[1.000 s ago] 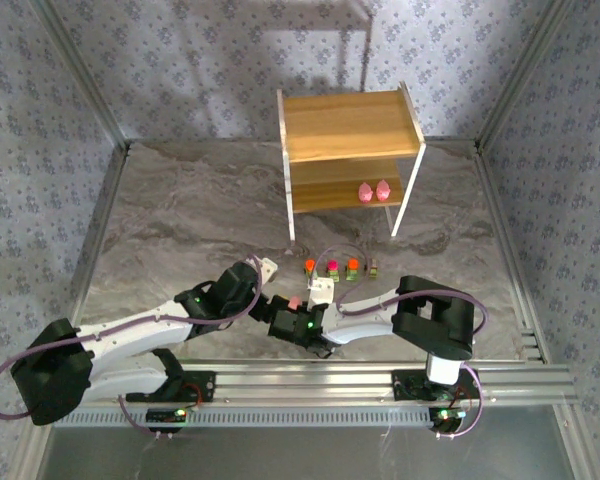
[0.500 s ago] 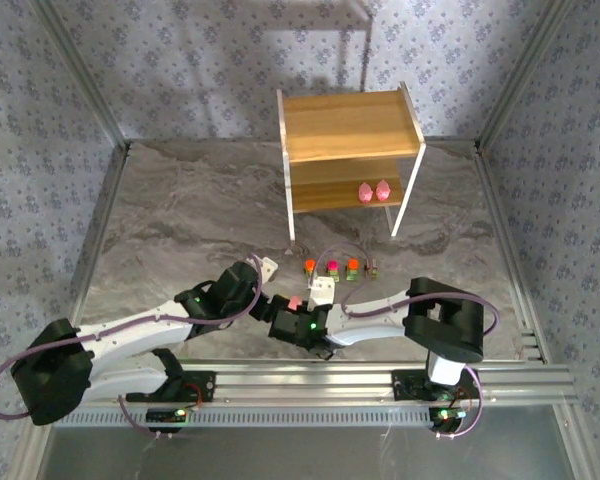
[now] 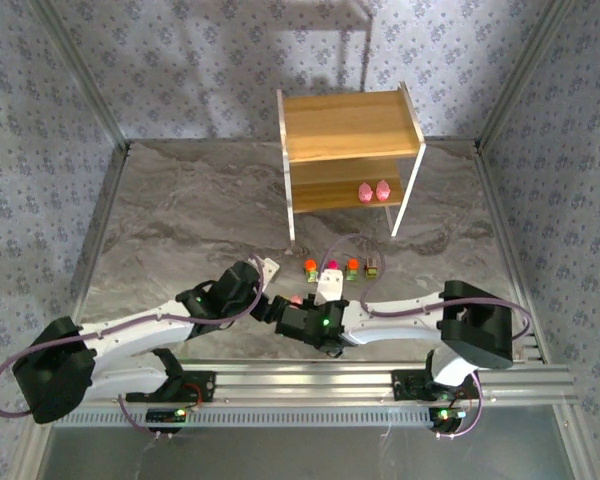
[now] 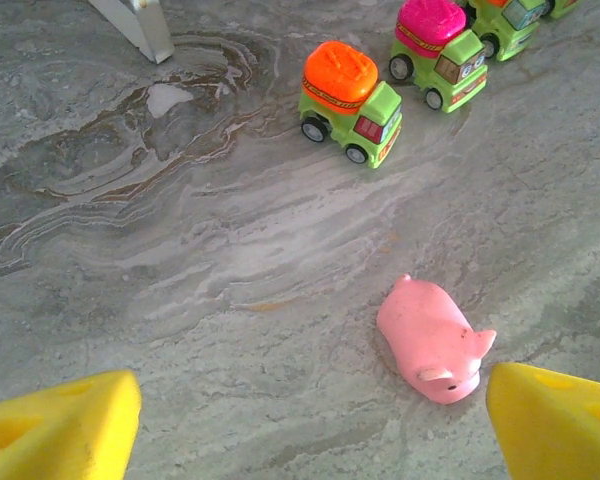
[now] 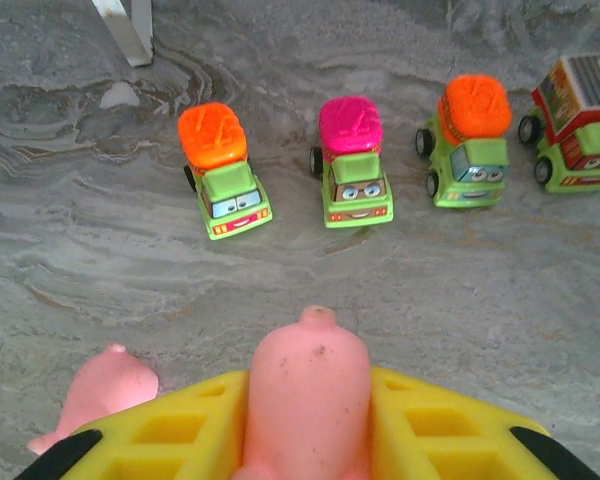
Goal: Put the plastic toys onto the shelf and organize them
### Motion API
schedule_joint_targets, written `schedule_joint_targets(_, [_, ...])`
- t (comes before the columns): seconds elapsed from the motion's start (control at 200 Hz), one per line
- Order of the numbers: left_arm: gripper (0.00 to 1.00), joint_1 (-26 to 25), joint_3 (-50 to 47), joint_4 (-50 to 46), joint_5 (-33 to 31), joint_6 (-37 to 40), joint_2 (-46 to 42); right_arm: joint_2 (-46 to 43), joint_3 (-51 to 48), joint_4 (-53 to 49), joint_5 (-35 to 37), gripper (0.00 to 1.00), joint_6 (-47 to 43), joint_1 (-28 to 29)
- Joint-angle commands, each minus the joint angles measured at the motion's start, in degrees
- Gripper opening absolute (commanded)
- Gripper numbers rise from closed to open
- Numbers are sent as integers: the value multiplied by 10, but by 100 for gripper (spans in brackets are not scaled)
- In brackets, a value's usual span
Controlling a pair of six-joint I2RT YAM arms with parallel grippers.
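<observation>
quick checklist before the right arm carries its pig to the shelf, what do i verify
1. Grip: right pincer shut on the pink plastic pig toy: ok.
2. Hold firm enough to lift: cannot tell.
3. Other arm: left pincer open above the second pink pig lying on the grey marbled table, not touching it: ok.
4. Low path to the wooden shelf: not ok, four green plastic trucks stand in a row ahead; go over them.
5. Room on its lower tier beside the two pink pigs: ok.
</observation>
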Motion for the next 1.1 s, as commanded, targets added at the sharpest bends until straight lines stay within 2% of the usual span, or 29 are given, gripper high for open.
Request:
schedule_joint_targets(0.0, [89, -3, 23, 18, 20, 10, -2, -26, -3, -26, 30, 32, -18, -8])
schedule_joint_targets(0.665, [90, -8, 17, 36, 63, 18, -10, -109, -3, 15, 12, 32, -154, -98])
schedule_joint_targets(1.094, [90, -12, 8, 45, 68, 21, -27, -127, 18, 69, -36, 32, -270, -173])
